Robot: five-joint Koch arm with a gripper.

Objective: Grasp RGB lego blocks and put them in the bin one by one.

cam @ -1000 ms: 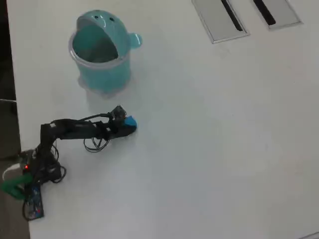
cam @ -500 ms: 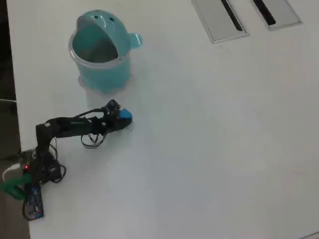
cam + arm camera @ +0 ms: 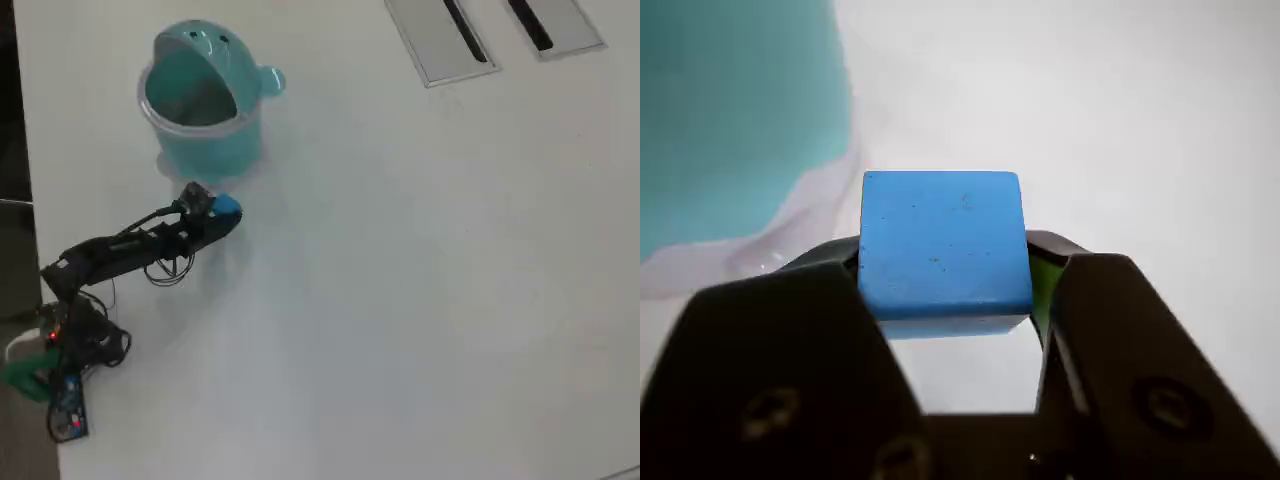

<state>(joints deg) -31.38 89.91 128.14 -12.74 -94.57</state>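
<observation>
We find the gripper (image 3: 945,275) closed on the blue block (image 3: 943,243), its two black jaws pressing the cube from left and right in the wrist view, with the block's broad face turned up toward the camera and its lower edge hanging over the gap between the jaws. A sliver of green shows just behind the right jaw where it meets the block, though we cannot tell what it belongs to. Beyond the block, in the upper left of the wrist view, we see the light teal wall of the bin (image 3: 735,120), blurred and near, with its pale base edge curving below it. From overhead, the gripper (image 3: 222,212) sits at the end of the dark arm (image 3: 120,252), which reaches from its base at the left edge of the white table (image 3: 420,300) up and to the right. The blue block (image 3: 226,208) shows there as a small blue patch at the arm's tip, just below and beside the bin (image 3: 205,145), outside it. Two flat grey panels (image 3: 440,40) lie side by side at the table's top edge.
</observation>
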